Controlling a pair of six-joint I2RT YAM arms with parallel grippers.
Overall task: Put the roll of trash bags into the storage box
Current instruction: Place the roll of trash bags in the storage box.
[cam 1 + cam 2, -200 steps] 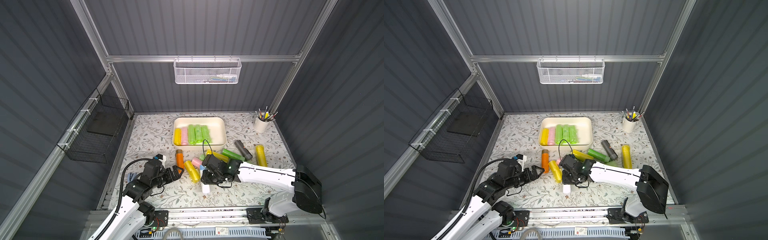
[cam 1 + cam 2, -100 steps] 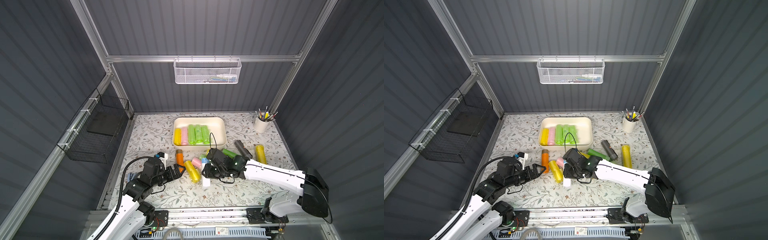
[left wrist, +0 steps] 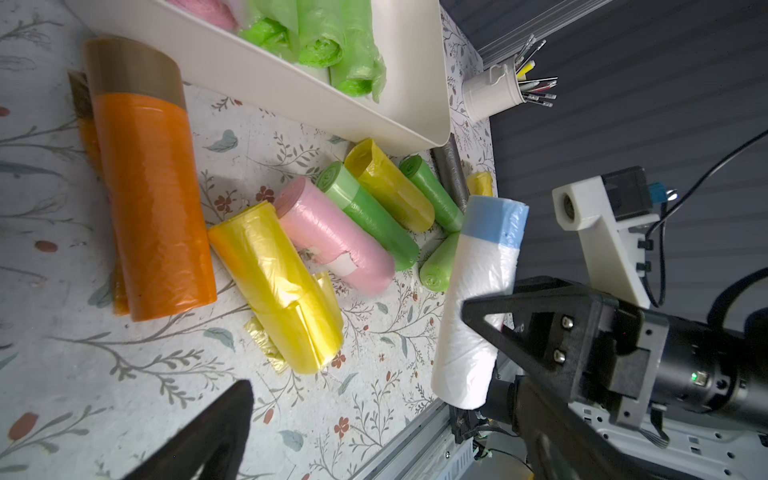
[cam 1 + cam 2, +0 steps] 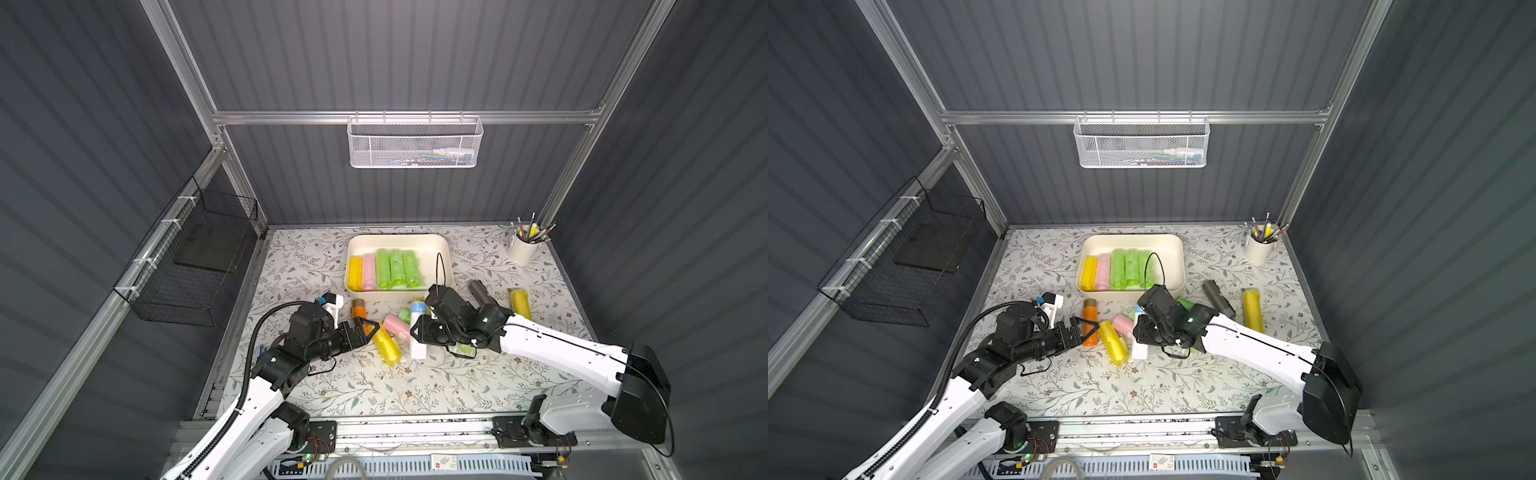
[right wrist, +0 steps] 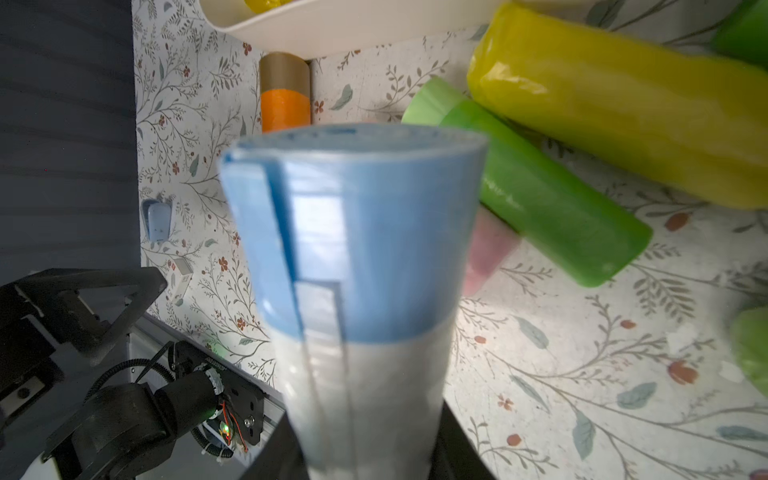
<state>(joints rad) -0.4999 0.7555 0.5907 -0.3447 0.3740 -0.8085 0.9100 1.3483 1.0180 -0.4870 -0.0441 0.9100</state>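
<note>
Floral-patterned tabletop (image 4: 332, 386) inside grey walls (image 4: 415, 62). My right gripper (image 4: 417, 332) is clamped on the white, blue-banded roll of trash bags (image 4: 418, 311), at six o'clock from the cream storage box (image 4: 447, 266). My left gripper (image 4: 367, 328) gapes wide at nine o'clock of that roll.

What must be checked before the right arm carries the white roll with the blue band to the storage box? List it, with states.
1. Grip: right end effector shut on the white roll: ok.
2. Room: bare floor in the storage box beside the green rolls: ok.
3. Path: left end effector open, off to the side by the orange roll: ok.
4. Height: white roll high enough to pass the box wall: cannot tell.
</note>
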